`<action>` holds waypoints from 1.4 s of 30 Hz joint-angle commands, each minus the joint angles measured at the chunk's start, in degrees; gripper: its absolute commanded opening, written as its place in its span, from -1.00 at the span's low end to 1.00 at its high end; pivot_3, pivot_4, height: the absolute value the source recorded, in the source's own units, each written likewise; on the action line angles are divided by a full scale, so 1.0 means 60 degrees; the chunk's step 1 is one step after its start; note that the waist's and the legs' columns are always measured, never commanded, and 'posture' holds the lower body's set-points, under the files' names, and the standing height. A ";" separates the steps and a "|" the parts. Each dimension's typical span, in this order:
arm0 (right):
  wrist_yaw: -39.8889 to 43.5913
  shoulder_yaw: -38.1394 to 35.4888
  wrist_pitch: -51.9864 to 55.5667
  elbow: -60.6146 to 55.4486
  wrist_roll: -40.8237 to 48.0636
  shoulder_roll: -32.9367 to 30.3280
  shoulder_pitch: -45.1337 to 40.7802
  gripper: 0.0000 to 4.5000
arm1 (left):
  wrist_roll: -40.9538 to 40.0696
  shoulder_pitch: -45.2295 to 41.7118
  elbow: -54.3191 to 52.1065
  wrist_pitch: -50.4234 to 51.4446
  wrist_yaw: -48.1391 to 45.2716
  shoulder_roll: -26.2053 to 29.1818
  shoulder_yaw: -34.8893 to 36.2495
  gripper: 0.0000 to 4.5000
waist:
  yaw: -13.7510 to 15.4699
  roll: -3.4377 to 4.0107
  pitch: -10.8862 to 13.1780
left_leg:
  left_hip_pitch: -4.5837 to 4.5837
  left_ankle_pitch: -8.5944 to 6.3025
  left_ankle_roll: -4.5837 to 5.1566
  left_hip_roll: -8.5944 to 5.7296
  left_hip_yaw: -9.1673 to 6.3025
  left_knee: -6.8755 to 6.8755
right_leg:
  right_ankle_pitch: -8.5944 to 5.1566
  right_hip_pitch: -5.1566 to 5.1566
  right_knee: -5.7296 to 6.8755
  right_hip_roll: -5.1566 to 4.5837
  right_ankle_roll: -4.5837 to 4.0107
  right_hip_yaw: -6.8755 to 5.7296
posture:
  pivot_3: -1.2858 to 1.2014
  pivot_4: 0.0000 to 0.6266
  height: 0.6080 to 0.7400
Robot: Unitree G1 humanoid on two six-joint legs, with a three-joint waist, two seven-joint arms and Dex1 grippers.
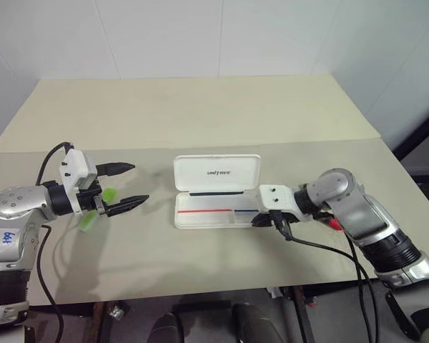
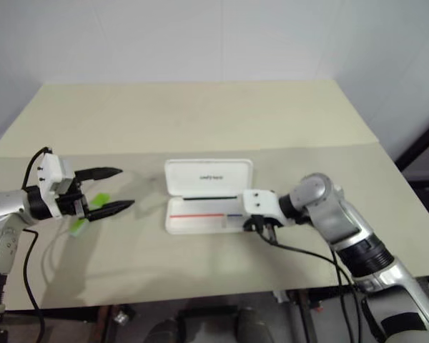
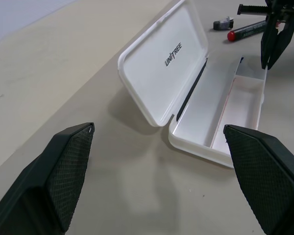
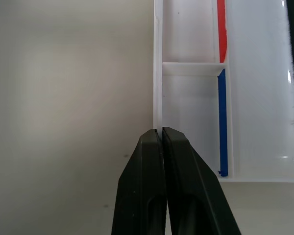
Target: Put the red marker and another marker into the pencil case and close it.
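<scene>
Left gripper: you have its two black fingers spread wide with nothing between them, held level above the table and pointing toward the case.
Green marker: you'll find the short, stubby light-green highlighter lying on the table under the left gripper, partly hidden by it; a pale end peeks out by the wrist.
Pencil case: white, hard, rectangular with rounded corners, and it sits open at the table's middle. Its lid stands up at the back, with a dark "unitree" logo on its inner face. The tray lies flat toward you, split by a thin wall, with a red-and-blue line printed along its floor. No marker shows inside it.
Right gripper: your fingers are closed, tips at the case's right end, pinching the tray's front rim.
Red marker: slim, dark body with a bright red end, lying on the table beyond the case's right end, near the right arm, outside the case.
</scene>
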 commanded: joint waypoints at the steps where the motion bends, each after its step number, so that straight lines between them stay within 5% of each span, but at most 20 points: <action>1: -0.0283 -0.0330 -0.0073 -0.0293 0.0088 -0.0283 0.0211 -0.98 | -0.0002 -0.0136 -0.0010 -0.0148 -0.0058 -0.0039 -0.0003 1.00 | 0.0012 -0.0001 0.0000 | 0.0000 0.0000 0.0000 0.0000 0.0000 0.0001 | 0.0000 0.0001 -0.0001 0.0000 0.0000 0.0000 | 0.03 -0.52 1.00; 8: -0.0651 -0.0262 -0.0085 0.0026 0.0254 -0.0051 0.0114 -0.98 | -0.0002 -0.0346 0.0100 -0.0168 -0.0057 -0.0066 -0.0121 1.00 | -0.0013 -0.0003 0.0000 | 0.0001 0.0001 0.0002 0.0000 0.0001 0.0017 | 0.0001 0.0004 -0.0001 -0.0001 -0.0004 0.0002 | 0.03 -0.52 1.00; 14: -0.0886 -0.0185 -0.0455 0.0338 0.0309 0.0234 -0.0149 -0.25 | -0.0027 -0.0395 0.0106 -0.0143 -0.0062 -0.0043 -0.0079 1.00 | -0.0010 -0.0002 0.0000 | 0.0002 0.0004 0.0006 0.0000 0.0004 0.0018 | 0.0004 0.0005 0.0001 0.0000 -0.0006 0.0007 | 0.03 -0.52 1.00; 32: -0.0008 -0.0851 0.0549 -0.0811 0.1944 -0.0677 -0.0079 -0.25 | -0.0108 -0.0397 -0.0084 0.0008 -0.0124 0.0048 -0.0057 1.00 | 0.0028 -0.0003 0.0000 | 0.0000 -0.0001 0.0006 0.0000 0.0004 0.0010 | 0.0004 0.0004 -0.0002 -0.0001 -0.0001 0.0006 | 0.03 -0.52 1.00; 35: -0.0374 -0.1442 0.1179 -0.0750 0.2007 -0.1198 -0.0089 0.00 | -0.0113 -0.0581 -0.0160 0.0027 -0.0245 0.0032 -0.0218 1.00 | 0.0035 -0.0003 0.0001 | -0.0001 -0.0001 0.0006 0.0000 0.0004 0.0009 | 0.0003 0.0003 -0.0003 -0.0001 -0.0003 0.0007 | 0.03 -0.52 1.00; 42: -0.0947 -0.2424 0.1940 -0.0084 0.2012 -0.2362 0.0216 0.98 | -0.0407 -0.0949 -0.0596 0.0431 -0.0794 -0.0015 -0.0634 1.00 | 0.0202 -0.0004 0.0001 | -0.0001 -0.0002 0.0006 -0.0001 0.0007 0.0007 | -0.0004 0.0002 -0.0012 -0.0003 -0.0016 0.0007 | 0.03 -0.52 1.00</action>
